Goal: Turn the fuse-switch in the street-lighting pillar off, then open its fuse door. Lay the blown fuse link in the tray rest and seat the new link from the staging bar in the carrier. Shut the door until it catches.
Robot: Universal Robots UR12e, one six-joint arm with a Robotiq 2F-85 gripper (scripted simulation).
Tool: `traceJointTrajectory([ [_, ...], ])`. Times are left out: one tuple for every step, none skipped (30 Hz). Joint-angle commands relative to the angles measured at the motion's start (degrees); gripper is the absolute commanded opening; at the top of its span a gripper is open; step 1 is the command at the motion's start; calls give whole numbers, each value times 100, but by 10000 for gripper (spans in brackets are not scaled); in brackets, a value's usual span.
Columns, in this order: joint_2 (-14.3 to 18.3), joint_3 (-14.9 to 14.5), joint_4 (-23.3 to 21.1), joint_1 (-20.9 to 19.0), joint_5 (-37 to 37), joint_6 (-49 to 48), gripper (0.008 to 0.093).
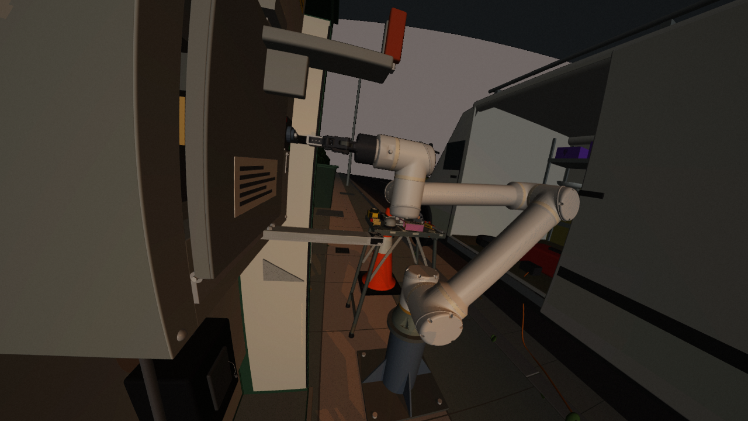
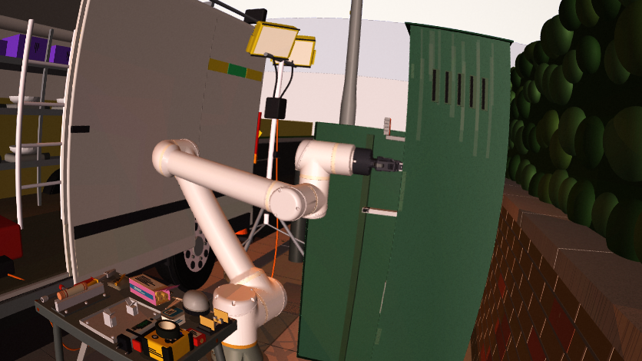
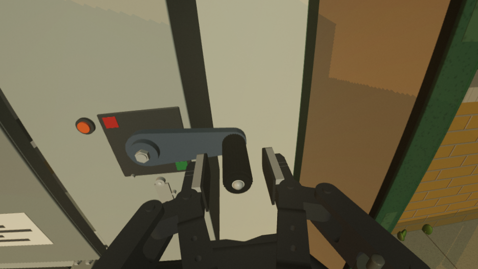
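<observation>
My gripper (image 3: 235, 174) is open and holds nothing; its fingers stand on either side of the black knurled knob (image 3: 236, 163) at the end of the fuse-switch's grey lever (image 3: 182, 145). The lever lies level across its dark plate, between a red mark (image 3: 110, 122) and a green mark (image 3: 181, 165), with its hex-bolt pivot on the left. In the side camera the gripper (image 1: 314, 140) reaches into the pillar at the knob. The new link (image 2: 76, 287) lies on the staging bar on the work table, beside the tray (image 2: 119, 318).
The pillar's green cabinet (image 2: 431, 188) has its outer door swung open beside my wrist. An orange button (image 3: 84, 127) sits left of the switch plate. A van (image 2: 148, 134), a lamp tripod (image 2: 278, 112), a traffic cone (image 1: 381, 267) and a brick wall (image 2: 561, 287) surround me.
</observation>
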State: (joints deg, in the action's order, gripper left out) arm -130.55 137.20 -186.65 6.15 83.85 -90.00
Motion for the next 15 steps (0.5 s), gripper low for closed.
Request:
traceJointTrajectory([
  [-25, 2, 15, 6, -6, 0, 480],
  [-52, 9, 33, 12, -12, 0, 480],
  [-81, 18, 54, 20, -20, 0, 480],
  [-113, 27, 77, 28, -28, 0, 480],
  [-148, 37, 102, 37, -37, 0, 480],
  [-186, 47, 129, 47, -47, 0, 480],
  [-226, 58, 158, 58, -58, 0, 480],
  [-269, 69, 190, 70, -70, 0, 480],
  [-314, 81, 223, 84, -84, 0, 480],
  [-361, 93, 258, 98, -98, 0, 480],
  [-410, 105, 295, 114, -113, 0, 480],
  [-461, 117, 333, 130, -130, 0, 480],
  [-513, 130, 374, 148, -148, 0, 480],
  [-567, 142, 415, 168, -167, 0, 480],
  [-622, 154, 458, 189, -188, 0, 480],
])
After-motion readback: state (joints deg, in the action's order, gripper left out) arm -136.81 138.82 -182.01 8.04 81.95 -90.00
